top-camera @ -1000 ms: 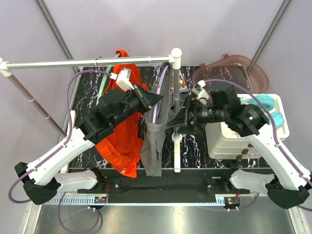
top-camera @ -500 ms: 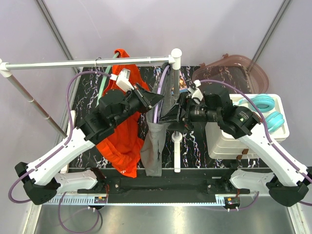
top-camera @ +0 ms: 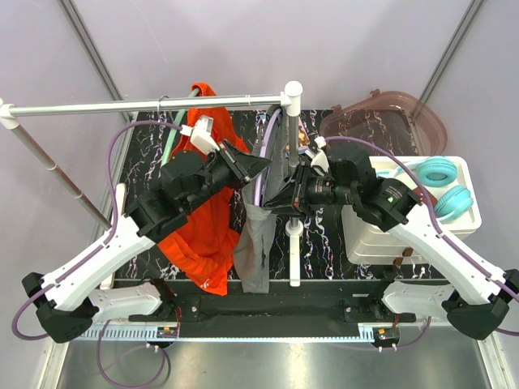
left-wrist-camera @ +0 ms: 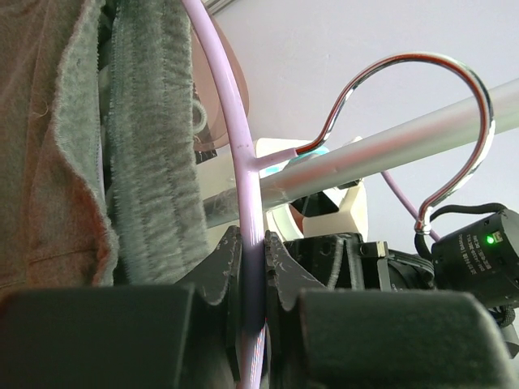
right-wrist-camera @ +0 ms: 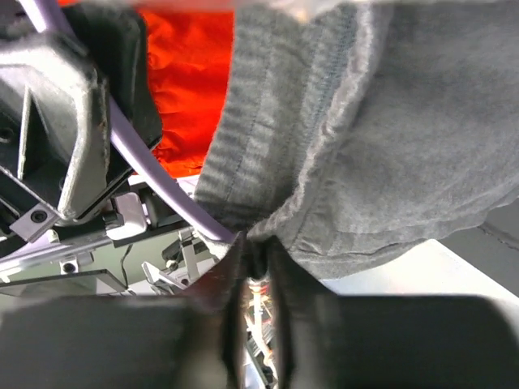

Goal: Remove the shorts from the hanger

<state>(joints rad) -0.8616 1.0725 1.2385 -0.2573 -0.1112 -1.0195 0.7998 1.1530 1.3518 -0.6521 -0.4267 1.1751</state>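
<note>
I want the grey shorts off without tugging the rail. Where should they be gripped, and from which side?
Pinch the grey shorts at their ribbed waistband, coming from the right: it bunches thick beside the lilac hanger, which the left gripper clamps from the left. The right gripper pinches just there.

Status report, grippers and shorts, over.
Left gripper shut on lilac hanger. Right gripper pinching grey shorts, not yet off. Orange shorts hang close beside.

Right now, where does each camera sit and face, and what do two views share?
Top: overhead, behind, facing down on the rail; left arm, right arm show.
Left wrist: looks sideways; left end effector clamps the hanger.
Right wrist: looks sideways; right end effector pinches the grey shorts.
Shared: hanger, both wrist views.
</note>
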